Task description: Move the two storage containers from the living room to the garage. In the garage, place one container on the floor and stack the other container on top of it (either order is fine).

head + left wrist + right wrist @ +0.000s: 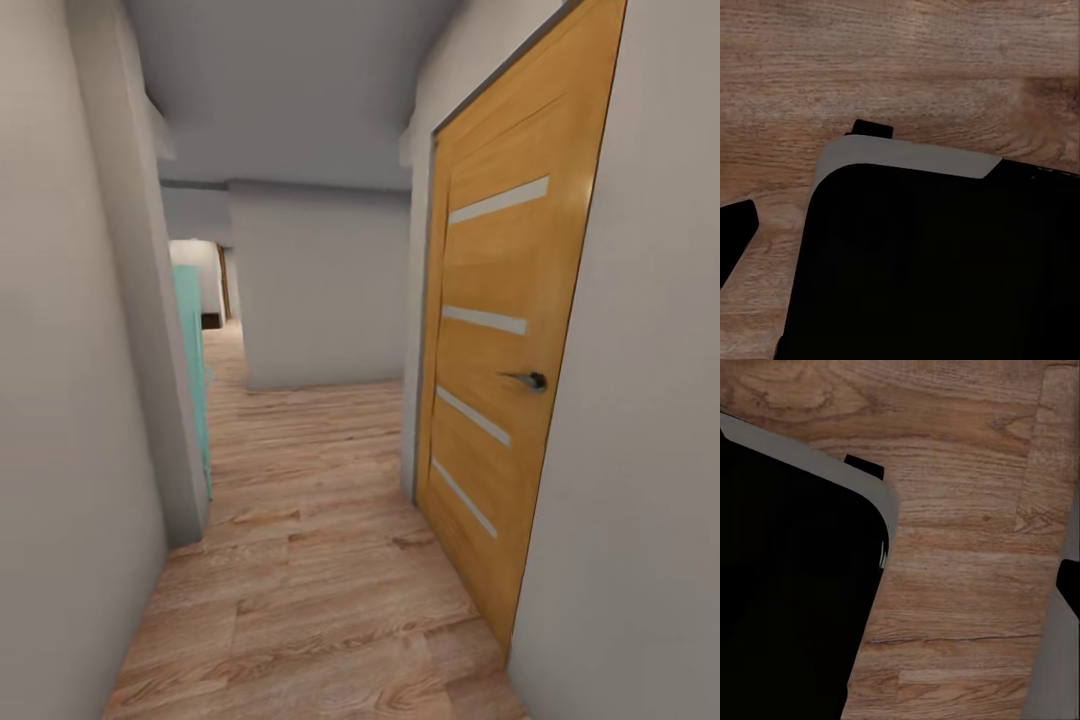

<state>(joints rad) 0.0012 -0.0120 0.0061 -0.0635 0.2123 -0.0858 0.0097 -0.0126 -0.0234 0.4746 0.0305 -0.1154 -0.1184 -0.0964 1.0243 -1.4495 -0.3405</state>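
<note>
1. A narrow corridor with light wood plank flooring runs ahead between pale grey walls.
2. A closed honey-coloured wooden door stands on the right, with four pale horizontal strips across it and a dark lever handle.
3. A turquoise panel edges out from behind the left wall's corner.
4. A plain grey wall block closes the corridor ahead; the passage bends left past it toward a brighter opening.
5. Both wrist views look down on the same wood planks.
</note>
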